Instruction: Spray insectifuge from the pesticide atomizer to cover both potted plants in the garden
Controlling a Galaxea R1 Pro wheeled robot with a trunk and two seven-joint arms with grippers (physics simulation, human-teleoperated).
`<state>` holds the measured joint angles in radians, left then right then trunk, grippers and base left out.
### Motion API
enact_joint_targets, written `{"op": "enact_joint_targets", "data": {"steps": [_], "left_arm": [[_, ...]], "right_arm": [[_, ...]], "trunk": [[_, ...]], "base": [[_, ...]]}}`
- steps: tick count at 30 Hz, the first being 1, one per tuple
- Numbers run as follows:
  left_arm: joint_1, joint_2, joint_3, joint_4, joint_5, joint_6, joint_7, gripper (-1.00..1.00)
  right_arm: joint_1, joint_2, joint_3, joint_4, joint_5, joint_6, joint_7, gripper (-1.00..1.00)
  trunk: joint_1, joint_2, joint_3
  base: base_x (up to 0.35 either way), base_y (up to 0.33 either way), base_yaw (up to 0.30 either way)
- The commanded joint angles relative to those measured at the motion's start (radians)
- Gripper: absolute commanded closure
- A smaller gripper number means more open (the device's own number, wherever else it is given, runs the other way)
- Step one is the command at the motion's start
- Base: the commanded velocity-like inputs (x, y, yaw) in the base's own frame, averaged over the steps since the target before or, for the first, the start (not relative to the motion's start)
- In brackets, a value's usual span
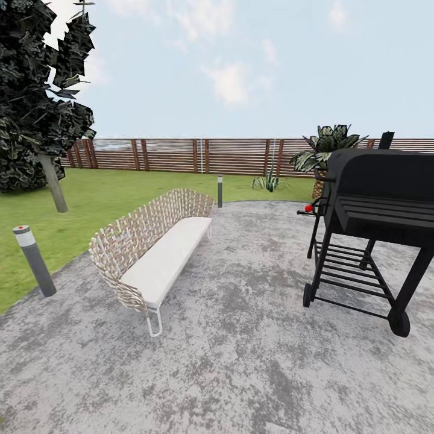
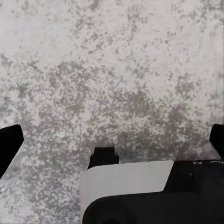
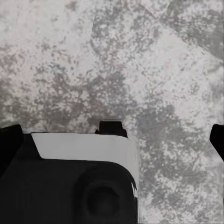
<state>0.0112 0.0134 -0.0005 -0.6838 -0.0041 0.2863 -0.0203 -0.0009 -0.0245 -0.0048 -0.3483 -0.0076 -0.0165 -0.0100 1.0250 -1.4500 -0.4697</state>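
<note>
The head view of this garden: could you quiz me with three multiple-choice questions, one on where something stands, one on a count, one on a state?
1. Where does the black metal barbecue grill stand?
A. on the mottled grey paved patio
B. on the green lawn
C. against the fence

2. How many grey bollard lamps with red tops show?
A. one
B. two
C. four

3. What state is the woven wicker bench with the white seat cushion in?
A. tipped over
B. upright and unoccupied
C. stacked on the grill

Answers:
1. A, its wheels and legs rest on the paving.
2. B, one near bollard by the lawn edge, one far bollard beyond the bench.
3. B, it stands on its legs with nothing on the cushion.
</note>
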Motion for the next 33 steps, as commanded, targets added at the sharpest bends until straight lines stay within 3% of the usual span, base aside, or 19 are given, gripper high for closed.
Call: {"op": "enact_joint_targets", "data": {"steps": [1, 3, 6, 7, 8, 10, 12, 13, 18, 19, 20, 22, 31, 33], "left_arm": [[-0.002, -0.009, 0.0, -0.099, 0.0, 0.061, 0.0, -1.0], [-0.004, -0.025, -0.001, -0.198, -0.001, 0.126, -0.001, -1.0], [-0.005, -0.061, -0.001, -0.424, 0.004, 0.194, 0.0, -1.0], [-0.005, -0.084, -0.001, -0.499, 0.01, 0.208, 0.001, -1.0], [-0.005, -0.1, -0.001, -0.548, 0.014, 0.223, 0.003, -1.0], [-0.005, -0.131, -0.003, -0.719, 0.023, 0.341, 0.004, -1.0], [-0.017, -0.141, -0.013, -0.842, 0.027, 0.459, 0.003, -1.0], [-0.031, -0.142, -0.017, -0.868, 0.029, 0.487, 0.003, -1.0], [-0.111, -0.144, -0.026, -0.908, 0.062, 0.528, -0.003, -1.0], [-0.125, -0.143, -0.06, -0.884, 0.073, 0.531, -0.045, -1.0], [-0.127, -0.141, -0.094, -0.876, 0.073, 0.531, -0.049, -1.0], [-0.129, -0.139, -0.121, -0.87, 0.074, 0.528, -0.048, -1.0], [-0.129, -0.135, -0.159, -0.862, 0.074, 0.522, -0.052, -1.0], [-0.129, -0.134, -0.177, -0.861, 0.071, 0.522, -0.048, -1.0]], "right_arm": [[-0.001, -0.002, -0.001, -0.076, -0.003, 0.008, 0.0, -1.0], [-0.007, -0.003, -0.001, -0.179, -0.005, 0.055, -0.001, -1.0], [-0.057, -0.002, 0.003, -0.439, 0.003, 0.364, -0.027, -1.0], [-0.084, -0.002, 0.004, -0.533, 0.004, 0.441, -0.044, -1.0], [-0.103, 0.0, 0.005, -0.597, 0.004, 0.475, -0.056, -1.0], [-0.134, 0.003, 0.01, -0.815, 0.006, 0.528, -0.077, -1.0], [-0.142, 0.0, 0.013, -0.956, 0.006, 0.569, -0.081, -1.0], [-0.144, -0.001, 0.014, -0.986, 0.006, 0.577, -0.083, -1.0], [-0.163, -0.002, 0.041, -1.048, 0.008, 0.586, -0.079, -1.0], [-0.164, -0.002, 0.089, -1.053, 0.008, 0.581, -0.082, -1.0], [-0.165, -0.001, 0.1, -1.055, 0.008, 0.579, -0.083, -1.0], [-0.165, 0.0, 0.112, -1.055, 0.008, 0.578, -0.084, -1.0], [-0.165, -0.002, 0.121, -1.06, 0.008, 0.571, -0.087, -1.0], [-0.165, -0.002, 0.122, -1.06, 0.008, 0.518, -0.086, -1.0]], "trunk": [[0.0, 0.0, 0.0], [0.0, 0.0, 0.0], [0.0, 0.0, 0.0], [0.0, 0.0, 0.0], [0.0, 0.0, 0.0], [0.0, 0.0, 0.0], [0.0, 0.0, 0.0], [0.0, 0.0, 0.0], [0.0, 0.0, 0.0], [0.0, 0.0, 0.0], [0.0, 0.0, 0.0], [0.0, 0.0, 0.0], [0.0, 0.0, 0.0], [0.0, 0.0, 0.0]], "base": [[0.0, 0.0, 0.0], [0.0, 0.0, 0.0], [0.0, 0.0, 0.0], [0.0, 0.0, 0.0], [0.0, 0.0, 0.0], [0.0, 0.0, 0.0], [0.0, 0.0, 0.0], [0.0, 0.0, 0.0], [0.0, 0.0, 0.0], [0.0, 0.0, 0.0], [0.0, 0.0, 0.0], [0.0, 0.0, 0.0], [0.073, -0.046, 0.0], [0.284, -0.114, 0.0]]}}
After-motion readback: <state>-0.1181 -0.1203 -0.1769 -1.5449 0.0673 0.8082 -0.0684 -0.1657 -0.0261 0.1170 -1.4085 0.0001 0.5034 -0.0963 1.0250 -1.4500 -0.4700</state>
